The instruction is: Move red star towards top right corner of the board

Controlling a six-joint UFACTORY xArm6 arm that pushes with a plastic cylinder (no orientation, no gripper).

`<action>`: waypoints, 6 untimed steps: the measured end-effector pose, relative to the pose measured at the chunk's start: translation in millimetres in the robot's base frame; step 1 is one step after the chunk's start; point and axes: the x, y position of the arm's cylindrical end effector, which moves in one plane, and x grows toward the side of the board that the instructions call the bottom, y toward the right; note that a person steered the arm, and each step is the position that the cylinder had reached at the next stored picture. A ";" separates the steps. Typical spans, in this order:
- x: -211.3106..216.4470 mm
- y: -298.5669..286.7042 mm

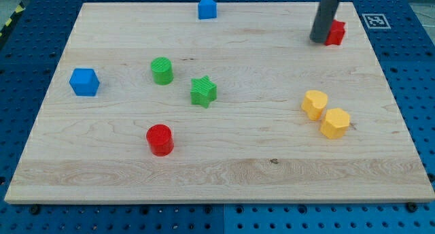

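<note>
The red star (336,32) lies near the board's top right corner, partly hidden behind my rod. My tip (319,39) rests on the board right against the star's left side. The wooden board (224,173) fills most of the view.
A blue house-shaped block (207,7) sits at the top edge. A blue cube (84,81) is at the left. A green cylinder (162,71) and green star (203,91) are mid-board. A red cylinder (160,139) lies lower. Two yellow blocks (315,104) (335,122) sit at the right.
</note>
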 end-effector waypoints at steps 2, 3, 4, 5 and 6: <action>8.4 46.5; 27.7 62.4; 20.0 85.0; 7.3 71.4; -0.4 50.0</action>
